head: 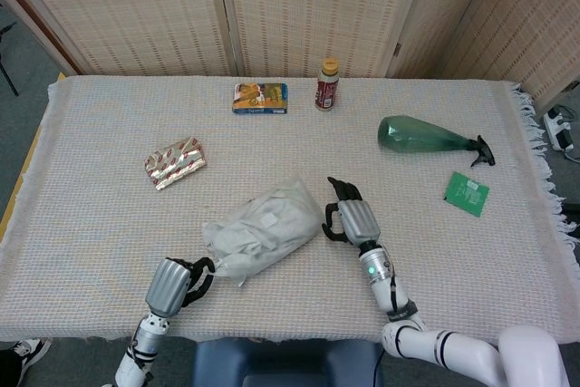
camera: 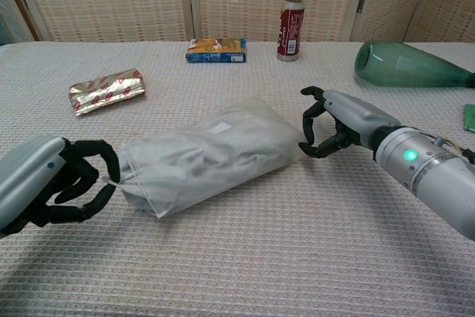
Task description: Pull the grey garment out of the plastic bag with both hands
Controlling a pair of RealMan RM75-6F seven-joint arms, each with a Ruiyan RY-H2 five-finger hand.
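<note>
Grey garment (head: 258, 237) is lying bunched inside the plastic bag (head: 237, 258) near the front middle of the desk (head: 91, 224) in the head view, filling it almost end to end and showing as crumpled pale grey folds through the translucent film. The left hand (head: 177, 280) is sitting at the bag's near-left end, its dark fingers pinching the edge of the grey garment there. The right hand (head: 349, 217) is standing just beside the bag's far-right end, fingers curled inward; whether they are touching the film cannot be told from here.

In the chest view the plastic bag (camera: 159, 202) is stretching slantwise across the cloth, with the grey garment (camera: 215, 155) wrinkled inside it under a small white label. The left hand (camera: 56, 182) is gripping the garment at the bag's mouth, a thin fold of cloth caught between thumb and fingers. The right hand (camera: 330, 125) is closing thumb and fingertips together right at the bag's rounded end; it cannot be told whether any plastic is caught between them.
</note>
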